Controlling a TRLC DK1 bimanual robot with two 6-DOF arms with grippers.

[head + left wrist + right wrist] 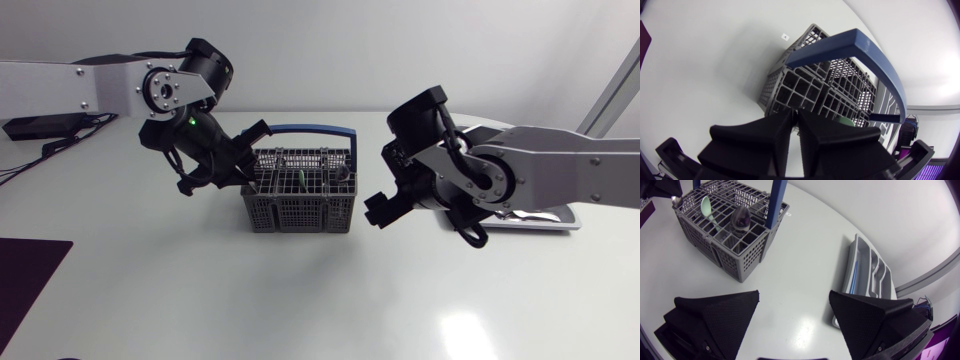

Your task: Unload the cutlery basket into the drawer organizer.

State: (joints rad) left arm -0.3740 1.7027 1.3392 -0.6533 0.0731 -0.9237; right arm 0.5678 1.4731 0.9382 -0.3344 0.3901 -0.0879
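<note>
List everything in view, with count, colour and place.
table: one, white, under everything.
cutlery basket: one, grey with a blue handle, mid-table.
green spoon: one, pale green, standing in the basket.
metal spoon: one sure, shiny dark, bowl up beside the basket's handle.
drawer organizer: one, grey, on the table right of the basket.
left gripper: one, black, fingers together, at the basket's left end.
right gripper: one, black, wide open, above bare table between basket and organizer.

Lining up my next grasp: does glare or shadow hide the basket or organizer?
Head view: table glare lies away from the basket; faint shadow at its base. Right wrist view: glare inside the open right hand, organizer unhidden. Left wrist view: none; left hand overlaps the basket.
</note>
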